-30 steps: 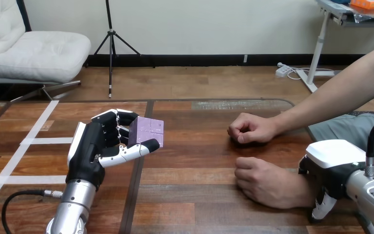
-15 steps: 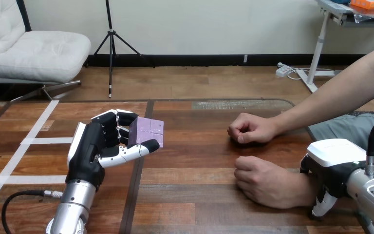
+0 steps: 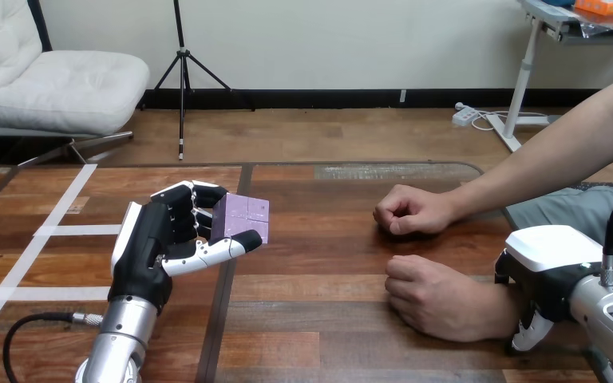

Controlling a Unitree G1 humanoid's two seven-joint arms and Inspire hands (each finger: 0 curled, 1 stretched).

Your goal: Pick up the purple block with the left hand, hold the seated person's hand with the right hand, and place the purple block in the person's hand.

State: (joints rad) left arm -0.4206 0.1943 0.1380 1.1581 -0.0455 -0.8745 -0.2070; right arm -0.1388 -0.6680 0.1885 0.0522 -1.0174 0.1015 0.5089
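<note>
The purple block (image 3: 240,215) is at the table's left middle, inside my left hand (image 3: 145,247). The fingers are curled round its far and left sides and the thumb lies along its near edge. The block is held well above the table. The person's nearer hand (image 3: 439,297) lies as a loose fist, knuckles up, on the table at the right. My right hand (image 3: 544,275) sits over that hand's wrist with a finger curled down its near side. The person's farther hand (image 3: 409,210) rests in a fist further back.
White tape lines (image 3: 48,231) cross the wooden table (image 3: 327,319) at the left. A dark seam (image 3: 223,303) runs front to back beside my left forearm. Bare tabletop lies between the block and the person's hands.
My right hand has shifted slightly to the right along the person's wrist. The left hand and the block have stayed put.
</note>
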